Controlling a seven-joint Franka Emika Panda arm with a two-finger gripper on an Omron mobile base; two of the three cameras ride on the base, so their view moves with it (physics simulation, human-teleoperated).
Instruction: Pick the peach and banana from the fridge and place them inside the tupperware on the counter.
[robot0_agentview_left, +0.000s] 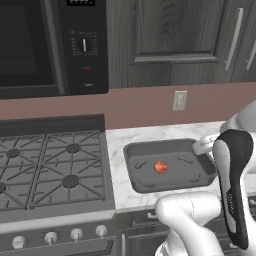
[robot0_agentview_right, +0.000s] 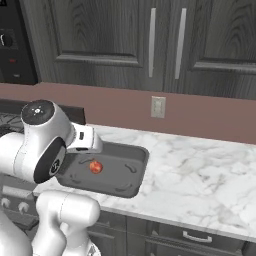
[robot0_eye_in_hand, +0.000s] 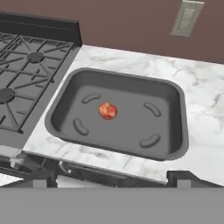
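Observation:
The peach (robot0_eye_in_hand: 107, 110) lies alone near the middle of the dark grey tupperware (robot0_eye_in_hand: 175, 109), which stands on the white marble counter (robot0_eye_in_hand: 205, 100) beside the stove. It is a small red-orange ball in the left base view (robot0_agentview_left: 160, 166) and the right base view (robot0_agentview_right: 95, 167). My gripper (robot0_eye_in_hand: 111, 178) hovers short of the tray's near edge, open, its fingertips (robot0_eye_in_hand: 43, 178) far apart with nothing between them. In the base views the white hand (robot0_agentview_right: 86, 140) hangs in front of the tray (robot0_agentview_left: 145, 152). The banana and the fridge are out of view.
A stove with black grates (robot0_agentview_left: 50, 170) borders the tray on the left, under a dark microwave (robot0_agentview_left: 50, 45). A wall outlet (robot0_agentview_right: 158, 107) sits behind the counter. Bare marble (robot0_agentview_right: 200, 170) stretches to the tray's right. Dark cabinets (robot0_agentview_right: 150, 45) hang above.

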